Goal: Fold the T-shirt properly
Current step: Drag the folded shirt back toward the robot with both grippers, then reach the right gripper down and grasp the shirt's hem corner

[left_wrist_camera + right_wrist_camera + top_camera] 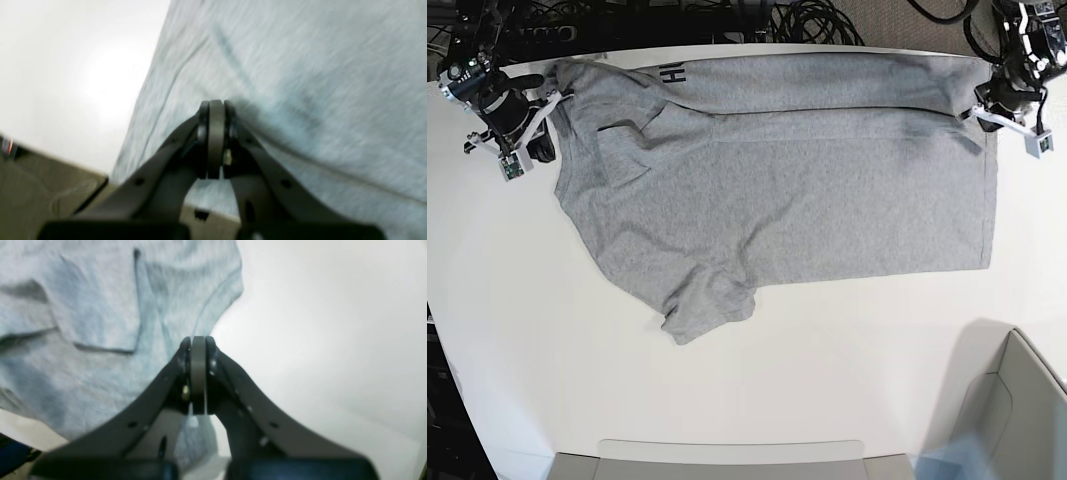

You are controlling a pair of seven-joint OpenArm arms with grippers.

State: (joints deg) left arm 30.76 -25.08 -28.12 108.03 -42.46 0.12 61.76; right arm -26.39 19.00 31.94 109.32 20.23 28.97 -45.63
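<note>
grey t-shirt (pixel 847 220), soft, light, likely creases easily. i'd pinch doubled strip near table's (pixel 547 390) far edge, both ends. left gripper (pixel 217 103), right gripper (pixel 198 339) closed, apparently empty.

The T-shirt (pixel 847 200) is heather grey, spread wide across the white desk (pixel 677 420) with its plain side mostly showing. Along the far edge a long band of fabric lies folded over, running nearly the whole width, and one bit of black lettering peeks out there (just two characters, from where I stand). Towards the near left a sleeve sticks out, bunched and creased, while the right-hand end lies fairly flat with a straight edge.
</note>
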